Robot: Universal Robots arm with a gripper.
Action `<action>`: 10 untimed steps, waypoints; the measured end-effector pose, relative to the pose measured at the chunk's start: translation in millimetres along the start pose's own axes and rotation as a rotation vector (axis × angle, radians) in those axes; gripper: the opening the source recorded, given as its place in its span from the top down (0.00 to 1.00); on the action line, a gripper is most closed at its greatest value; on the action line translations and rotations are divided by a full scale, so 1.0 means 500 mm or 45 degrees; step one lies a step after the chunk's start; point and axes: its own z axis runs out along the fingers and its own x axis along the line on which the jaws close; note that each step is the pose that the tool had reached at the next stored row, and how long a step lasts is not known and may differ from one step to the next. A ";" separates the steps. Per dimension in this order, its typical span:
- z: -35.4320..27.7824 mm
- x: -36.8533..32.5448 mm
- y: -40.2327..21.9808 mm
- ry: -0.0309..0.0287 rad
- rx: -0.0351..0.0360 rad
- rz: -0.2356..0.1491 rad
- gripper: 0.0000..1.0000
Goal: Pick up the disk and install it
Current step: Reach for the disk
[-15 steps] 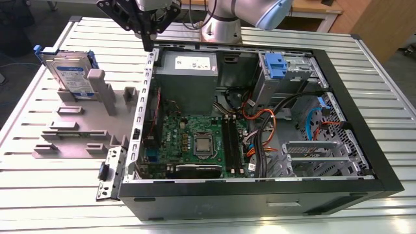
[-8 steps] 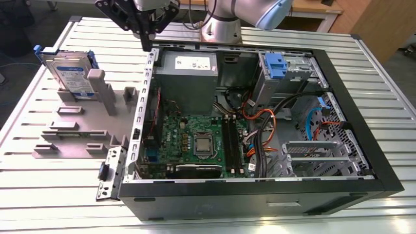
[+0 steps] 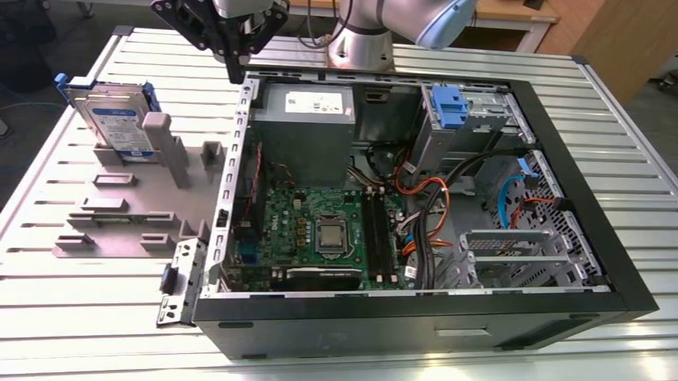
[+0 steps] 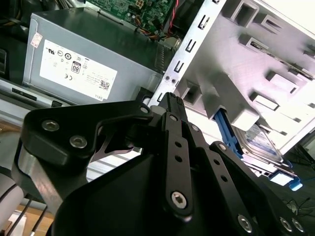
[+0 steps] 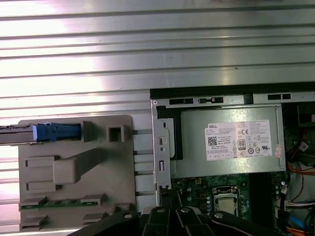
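Note:
The disk, a silver hard drive with a white-and-blue label in a bright blue carrier, stands on edge in a slot of the grey holder plate at the exterior view's left. It also shows edge-on in the first wrist view and past the arm's links in the second wrist view. My gripper hangs above the back left corner of the open computer case, to the right of the disk and apart from it. Its fingers meet at one tip with nothing held.
Inside the case lie the grey power supply with a white sticker, the green motherboard, cable bundles and a silver drive cage with a blue latch. The case's metal wall rises between the holder plate and the interior. Everything rests on a ribbed metal table.

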 end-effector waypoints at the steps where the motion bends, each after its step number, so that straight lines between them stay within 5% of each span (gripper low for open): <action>1: 0.000 0.001 0.000 0.0001 0.0001 0.000 0.89; 10: 0.000 0.005 0.000 0.0001 0.0001 0.000 0.89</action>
